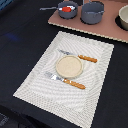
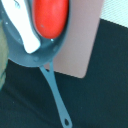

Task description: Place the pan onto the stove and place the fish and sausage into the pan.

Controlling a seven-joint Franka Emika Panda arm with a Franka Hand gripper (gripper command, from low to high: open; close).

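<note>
The pan [image 1: 68, 9] sits on the stove [image 1: 107, 28] at about 12 o'clock in the exterior view, its thin handle [image 1: 48, 8] pointing toward 9 o'clock, off the board's edge. That placement suits the task: the pan rests on the cooking surface, and both foods are already inside it. The wrist view shows this best, with the sausage [image 2: 49, 17] lying against the white fish [image 2: 26, 31] on the pan's floor, the fish toward the handle side. In the exterior view only a red and pale speck shows there.

The tool is in neither view, so I cannot tell whether it is apart or together; judging by the close downward look, the wrist probably hangs just above the pan.

Beside the pan stands a pot [image 1: 92, 12]. The dark tabletop [image 1: 20, 45] carries a striped placemat [image 1: 47, 75] at centre, with a round plate [image 1: 69, 66] between two orange-handled pieces of cutlery [image 1: 80, 58].
</note>
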